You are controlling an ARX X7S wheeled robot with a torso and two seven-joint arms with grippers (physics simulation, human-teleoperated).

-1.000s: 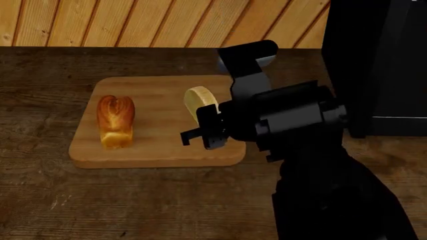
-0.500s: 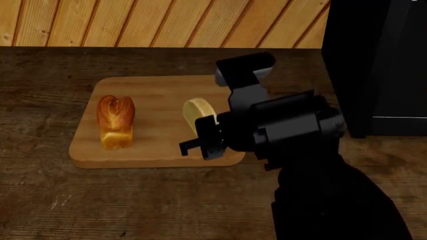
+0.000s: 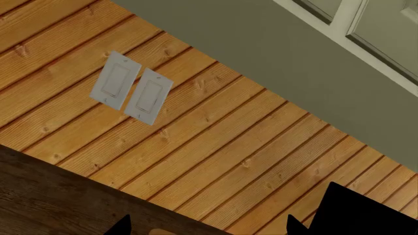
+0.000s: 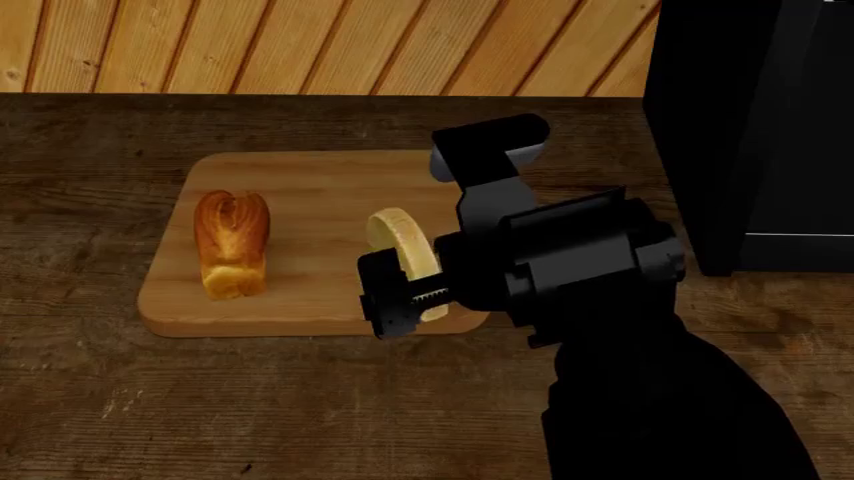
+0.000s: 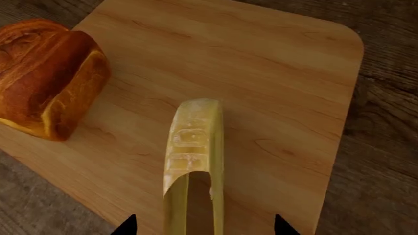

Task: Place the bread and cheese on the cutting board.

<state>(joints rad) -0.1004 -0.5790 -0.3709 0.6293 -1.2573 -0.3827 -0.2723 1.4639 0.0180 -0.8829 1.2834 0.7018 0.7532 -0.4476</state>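
The bread (image 4: 232, 245) stood on the left half of the cutting board (image 4: 300, 185), its long axis running from the near edge toward the far one, split top facing up and the paler base down on the wood. The cheese (image 4: 404, 243) stood on edge over the board's right half, near the front right corner, thin rind uppermost and its flat faces turned to the sides, so that its long line ran roughly parallel to the loaf and well apart from it. In the right wrist view the cheese (image 5: 194, 152) showed as a narrow upright band reaching from the camera out over the board (image 5: 274, 73), with the bread (image 5: 49, 73) off to one side. The right end effector (image 4: 400, 290) was at the near end of the cheese, its dark fingers on either side of the thin wedge, opened clearly wider than the cheese, with a gap on either side; they were not pressing on it. The left end effector's opening could not be judged, since its wrist camera faced the plank wall (image 3: 216, 127) and two pale switch plates (image 3: 132, 88), with only dark tips at the frame's edge. The board lay flat on the dark wooden tabletop (image 4: 267, 400).
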